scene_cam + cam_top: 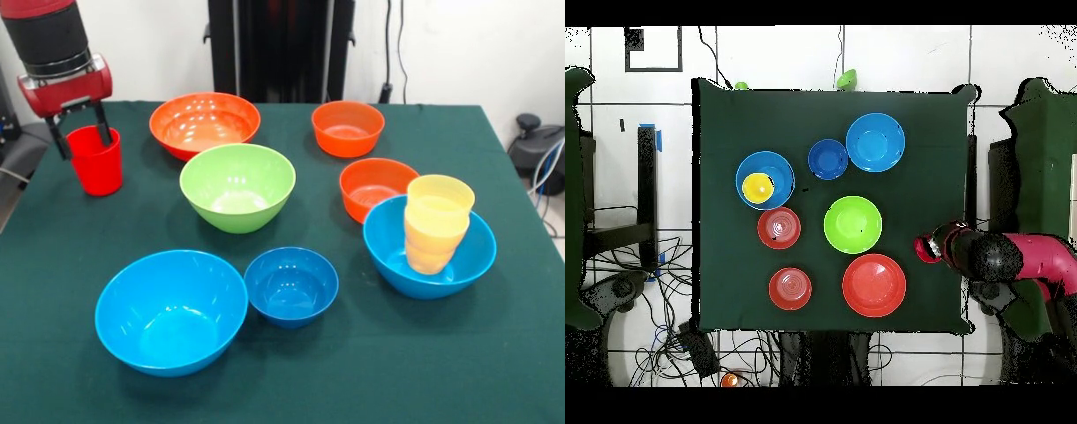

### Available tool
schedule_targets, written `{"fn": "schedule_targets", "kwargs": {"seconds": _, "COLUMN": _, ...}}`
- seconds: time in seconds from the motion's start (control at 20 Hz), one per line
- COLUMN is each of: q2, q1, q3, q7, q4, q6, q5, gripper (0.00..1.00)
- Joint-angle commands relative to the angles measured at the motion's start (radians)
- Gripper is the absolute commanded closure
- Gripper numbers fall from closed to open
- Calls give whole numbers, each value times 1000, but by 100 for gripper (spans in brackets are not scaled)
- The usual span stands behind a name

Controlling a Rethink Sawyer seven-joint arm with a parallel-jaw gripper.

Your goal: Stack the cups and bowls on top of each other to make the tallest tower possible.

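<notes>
My gripper [85, 147] is at the table's far left in the front view, open at the red cup's rim; the cup's base is on the cloth. Overhead, the gripper [931, 246] and red cup [921, 250] are at the table's right edge. The tower is a large light blue bowl [388, 256] holding nested yellow cups [437, 221]. Standing apart are another light blue bowl [170, 311], a small dark blue bowl [290, 285], a green bowl [237, 186], a large orange bowl [204, 124] and two small orange bowls [348, 127] [375, 185].
A dark green cloth covers the table [494, 353]. The red cup stands close to the table's side edge. A black stand [281, 49] rises behind the far edge. Cables lie on the floor around the table [635, 290].
</notes>
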Motion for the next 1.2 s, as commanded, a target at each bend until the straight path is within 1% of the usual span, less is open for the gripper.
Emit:
{"fn": "schedule_targets", "kwargs": {"seconds": 0.05, "q2": 16, "q1": 68, "q3": -19, "q7": -310, "q4": -51, "q6": -13, "q5": -76, "gripper": 0}}
{"fn": "schedule_targets", "kwargs": {"seconds": 0.2, "q2": 5, "q1": 67, "q3": -17, "q7": -317, "q4": -46, "q6": 0, "q5": -72, "gripper": 0}}
{"fn": "schedule_targets", "kwargs": {"seconds": 0.4, "q2": -44, "q1": 40, "q3": 2, "q7": -377, "q4": -24, "q6": 63, "q5": -32, "gripper": 0}}
{"fn": "schedule_targets", "kwargs": {"seconds": 0.5, "q2": -51, "q1": 33, "q3": 1, "q7": -380, "q4": -18, "q6": 69, "q5": -28, "gripper": 0}}
{"fn": "schedule_targets", "kwargs": {"seconds": 0.8, "q2": -22, "q1": 38, "q3": -22, "q7": -378, "q4": -29, "q6": 56, "q5": -51, "gripper": 0}}
{"fn": "schedule_targets", "kwargs": {"seconds": 1.05, "q2": -26, "q1": 32, "q3": -27, "q7": -394, "q4": -30, "q6": 67, "q5": -54, "gripper": 0}}
{"fn": "schedule_targets", "kwargs": {"seconds": 1.1, "q2": 25, "q1": 62, "q3": -57, "q7": -371, "q4": -54, "q6": 45, "q5": -93, "gripper": 0}}
{"fn": "schedule_targets", "kwargs": {"seconds": 1.2, "q2": 34, "q1": 53, "q3": -65, "q7": -369, "q4": -33, "q6": 33, "q5": -106, "gripper": 0}}
